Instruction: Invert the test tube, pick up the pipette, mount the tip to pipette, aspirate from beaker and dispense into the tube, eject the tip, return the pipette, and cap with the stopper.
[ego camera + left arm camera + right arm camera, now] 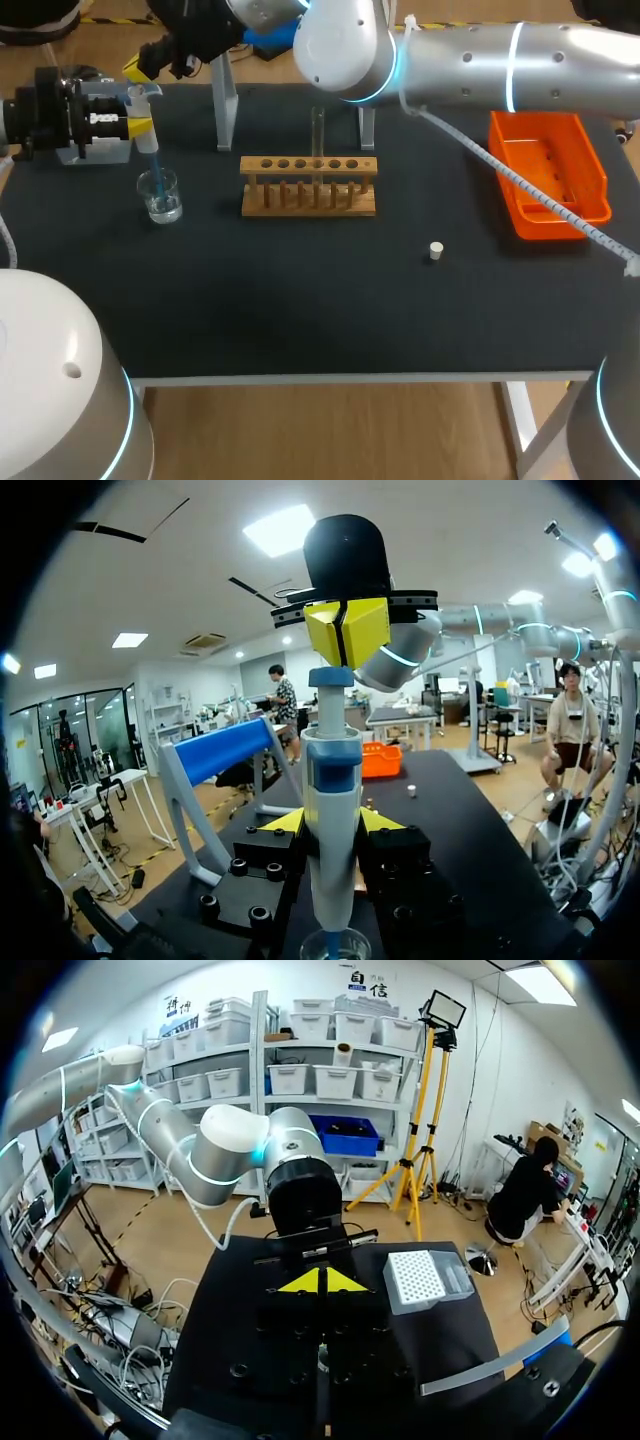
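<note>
Two grippers meet at the far left of the table (300,300). The left gripper (330,822) is clamped on the pipette (332,780), one yellow fingertip on each side of the barrel, and holds it upright. The pipette's tip (153,165) points down into the beaker (160,196), which stands on the table directly under it and holds clear liquid.

The right arm comes in from the right and reaches across the far edge to the same spot. The right gripper (346,630) has its two yellow tips pressed together with nothing between them. It sits directly over the pipette's blue plunger head. Whether it touches the head cannot be told.

One test tube (317,135) stands upright in the wooden rack (308,188) at mid-table, well to the right of the beaker. The white stopper (435,250) lies alone on the table, nearer and to the right of the rack. An orange tray (545,180) lies at the right side. A grey stand (226,105) rises at the far edge, between beaker and rack. The right wrist view shows a white tip box (420,1278) on the dark surface beside the right gripper.
</note>
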`<state>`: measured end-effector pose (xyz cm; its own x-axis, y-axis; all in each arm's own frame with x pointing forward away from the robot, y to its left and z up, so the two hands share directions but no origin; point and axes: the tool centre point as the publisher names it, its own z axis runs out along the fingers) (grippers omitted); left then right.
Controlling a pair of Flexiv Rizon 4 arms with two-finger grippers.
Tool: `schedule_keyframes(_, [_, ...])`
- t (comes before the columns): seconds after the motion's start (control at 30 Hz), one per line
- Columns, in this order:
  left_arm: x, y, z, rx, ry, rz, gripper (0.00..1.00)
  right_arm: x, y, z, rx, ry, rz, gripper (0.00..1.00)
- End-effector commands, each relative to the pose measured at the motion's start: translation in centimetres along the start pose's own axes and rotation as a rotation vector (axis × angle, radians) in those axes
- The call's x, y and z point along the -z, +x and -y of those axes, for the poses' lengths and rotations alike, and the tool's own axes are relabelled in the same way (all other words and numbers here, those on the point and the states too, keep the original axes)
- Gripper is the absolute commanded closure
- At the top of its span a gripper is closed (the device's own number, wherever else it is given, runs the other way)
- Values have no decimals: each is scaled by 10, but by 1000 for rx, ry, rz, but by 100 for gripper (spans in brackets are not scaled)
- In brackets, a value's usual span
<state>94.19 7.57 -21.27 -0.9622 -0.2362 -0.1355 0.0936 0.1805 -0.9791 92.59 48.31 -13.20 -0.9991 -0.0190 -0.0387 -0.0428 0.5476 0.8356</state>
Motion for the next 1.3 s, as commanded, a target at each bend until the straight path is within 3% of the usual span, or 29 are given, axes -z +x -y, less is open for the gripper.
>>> schedule_keyframes(0.03, [0, 0, 1, -1, -1, 2, 100, -3, -4, -2, -1, 4, -1, 100])
schedule_keyframes(1.3, [0, 0, 1, -1, -1, 2, 100, -15, -3, 20, -26, 68, -39, 100])
